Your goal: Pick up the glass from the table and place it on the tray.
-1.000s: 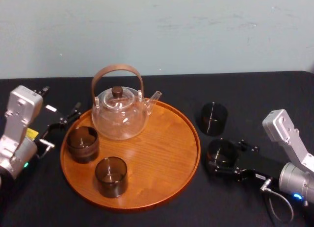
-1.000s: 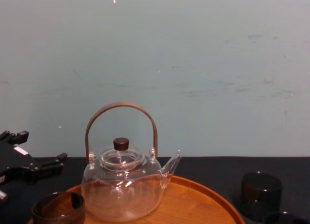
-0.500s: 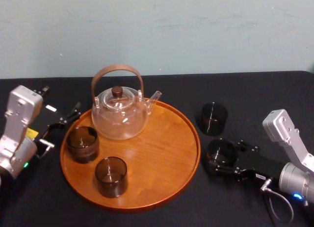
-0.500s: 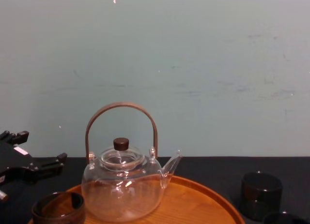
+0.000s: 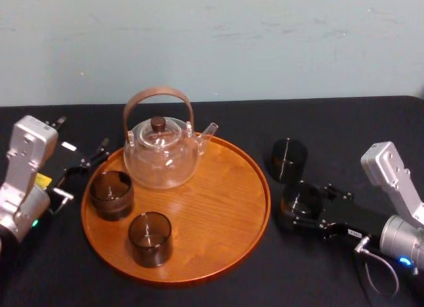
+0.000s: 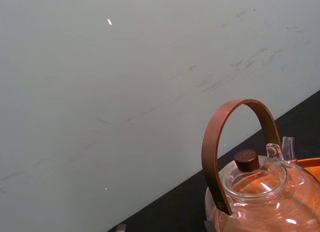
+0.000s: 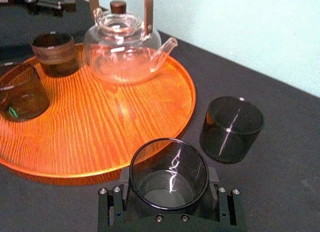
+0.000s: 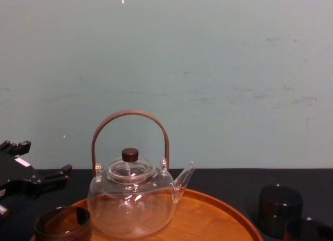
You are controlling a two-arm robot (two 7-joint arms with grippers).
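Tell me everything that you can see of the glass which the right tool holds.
The glass is a short, straight-walled cylinder of dark, smoky, see-through material with a thin rim. It stands upright, mouth up, and looks empty. The right tool clasps its lower part from both sides. It is beside the tray, outside its rim, near a second dark glass but apart from it. Whether it touches the table is unclear.

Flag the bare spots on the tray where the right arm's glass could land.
Free: right half of the tray, from the teapot spout to the near rim, closest to the right gripper holding the glass. Crowded: teapot at the back, two dark glasses on the left. Left gripper parked off the tray's left.
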